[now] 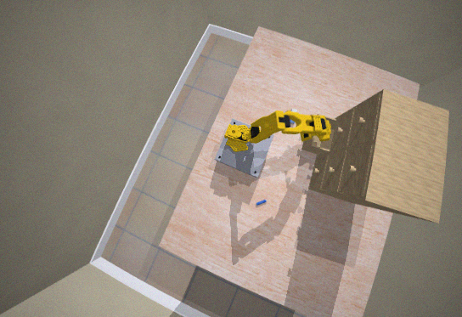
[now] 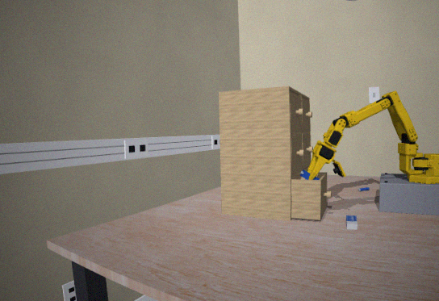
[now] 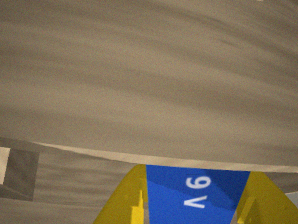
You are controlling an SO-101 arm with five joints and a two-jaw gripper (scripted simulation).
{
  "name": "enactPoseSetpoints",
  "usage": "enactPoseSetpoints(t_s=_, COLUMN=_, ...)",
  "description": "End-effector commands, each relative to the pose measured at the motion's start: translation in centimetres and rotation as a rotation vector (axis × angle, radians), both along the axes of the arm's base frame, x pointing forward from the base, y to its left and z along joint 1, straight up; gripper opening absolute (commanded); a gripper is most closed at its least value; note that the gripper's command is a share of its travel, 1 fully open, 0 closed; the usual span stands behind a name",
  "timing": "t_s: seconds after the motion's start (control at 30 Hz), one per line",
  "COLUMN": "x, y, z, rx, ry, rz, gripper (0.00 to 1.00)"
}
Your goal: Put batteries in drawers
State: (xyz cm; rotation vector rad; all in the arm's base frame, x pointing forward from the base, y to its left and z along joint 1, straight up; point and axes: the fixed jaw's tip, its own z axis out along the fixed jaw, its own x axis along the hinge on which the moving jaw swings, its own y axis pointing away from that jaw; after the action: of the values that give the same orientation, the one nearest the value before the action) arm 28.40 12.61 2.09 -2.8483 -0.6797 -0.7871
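My gripper (image 2: 311,177) (image 3: 198,171) is shut on the blue nine-volt battery (image 2: 304,174) (image 3: 167,197), which has "9 V" on its side. It holds the battery tilted at rim height over the open left drawer of the bottom row (image 1: 319,147) (image 2: 307,199), close to the chest's front. The drawer's side wall hides what is lower inside. The right drawer of the bottom row, with its knob (image 1: 317,170), looks shut. The blue AAA battery (image 1: 261,202) (image 2: 364,189) lies on the table, away from the gripper.
The chest (image 1: 408,153) (image 2: 256,153) stands beyond the open drawer; its upper drawers look shut. A small white and blue block (image 2: 352,223) is on the table beside the open drawer, partly hidden by the arm in the top view. The arm's grey base (image 2: 407,198) stands opposite the chest.
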Motion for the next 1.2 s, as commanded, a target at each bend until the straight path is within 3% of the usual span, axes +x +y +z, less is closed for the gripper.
enactPoseSetpoints(t_s=0.0, x=-0.32, y=0.1, z=-0.49, rx=0.0, ry=0.014, rz=-0.001, gripper=0.0)
enactPoseSetpoints(t_s=0.67, x=-0.34, y=0.11, z=-0.49, rx=0.0, ry=0.014, rz=0.0, gripper=0.0)
enactPoseSetpoints(t_s=1.17, x=-0.34, y=0.12, z=-0.49, rx=0.0, ry=0.014, rz=0.0, gripper=0.17)
